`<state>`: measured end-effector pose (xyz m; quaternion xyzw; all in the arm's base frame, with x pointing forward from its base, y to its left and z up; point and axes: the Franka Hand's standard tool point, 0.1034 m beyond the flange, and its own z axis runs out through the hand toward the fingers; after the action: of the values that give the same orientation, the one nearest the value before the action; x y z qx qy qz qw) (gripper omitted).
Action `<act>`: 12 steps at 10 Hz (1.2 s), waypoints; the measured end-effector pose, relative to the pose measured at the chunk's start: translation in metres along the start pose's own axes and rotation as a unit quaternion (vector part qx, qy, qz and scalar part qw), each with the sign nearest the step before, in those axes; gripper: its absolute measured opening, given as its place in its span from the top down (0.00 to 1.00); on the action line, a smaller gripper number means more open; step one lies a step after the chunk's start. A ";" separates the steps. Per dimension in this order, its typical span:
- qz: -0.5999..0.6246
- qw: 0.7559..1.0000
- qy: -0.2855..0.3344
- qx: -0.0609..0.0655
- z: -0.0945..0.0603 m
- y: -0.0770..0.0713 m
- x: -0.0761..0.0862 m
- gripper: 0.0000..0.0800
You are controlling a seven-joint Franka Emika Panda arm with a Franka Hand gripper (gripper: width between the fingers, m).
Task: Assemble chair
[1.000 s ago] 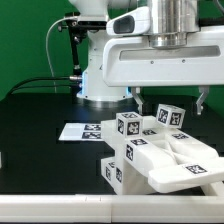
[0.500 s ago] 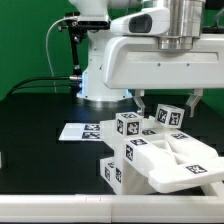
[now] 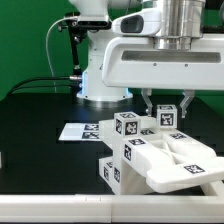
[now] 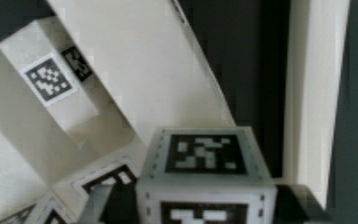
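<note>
1. The gripper [image 3: 166, 106] straddles a tagged cube [image 3: 166, 115] atop the chair [image 3: 160, 155] parts on the black table [image 3: 40, 125].
2. Whether its jaws pinch the cube yet, I cannot tell.
3. Next, I judge: a firm grip, then lifting.

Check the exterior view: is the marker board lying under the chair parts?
No. The marker board lies flat on the black table, apart from the chair parts, toward the exterior view's left of them.

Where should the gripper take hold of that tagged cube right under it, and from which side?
Grip the cube across its two opposite vertical faces, coming straight down from above. It sits upright atop the other chair parts with its sides exposed, and the gripper already straddles it, jaws either side.
</note>
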<state>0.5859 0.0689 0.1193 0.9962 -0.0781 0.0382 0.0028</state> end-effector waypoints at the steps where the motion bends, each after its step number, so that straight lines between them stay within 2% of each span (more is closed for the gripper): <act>1: 0.042 0.999 0.000 0.000 0.000 0.000 0.000 0.65; 5: 0.161 0.987 0.000 0.001 0.000 -0.001 0.000 0.65; 7: 0.277 0.961 -0.005 0.009 0.000 -0.001 -0.001 0.65; 9: 0.392 0.920 -0.012 0.020 0.000 -0.005 -0.001 0.65; 11: 0.393 0.919 -0.013 0.021 0.000 -0.005 -0.001 0.63; 12: 0.393 0.919 -0.013 0.021 0.000 -0.005 -0.001 0.33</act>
<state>0.5856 0.0743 0.1191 0.8858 -0.4622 0.0251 -0.0343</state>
